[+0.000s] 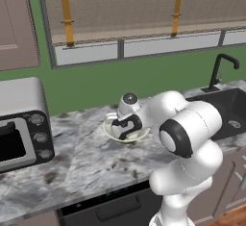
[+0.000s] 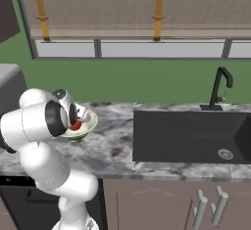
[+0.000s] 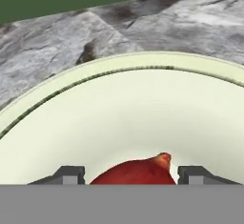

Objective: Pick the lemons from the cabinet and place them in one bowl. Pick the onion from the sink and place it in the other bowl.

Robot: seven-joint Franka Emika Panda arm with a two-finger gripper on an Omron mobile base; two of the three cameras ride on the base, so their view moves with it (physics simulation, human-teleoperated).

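One onion point(image 3: 136, 173): it sits in the bowl between my gripper point(image 3: 127, 175) fingers.
Bowl point(image 3: 119, 118): directly beneath, so releasing drops it inside.

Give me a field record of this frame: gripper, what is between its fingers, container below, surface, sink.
gripper: two-finger gripper with dark tips, lowered into the bowl, jaws either side of the onion
item: glossy red onion between the fingertips
container: round pale cream bowl with a thin rim, on the counter
surface: grey marbled stone counter
sink: black matt rectangular sink, basin bare, curved black faucet behind it
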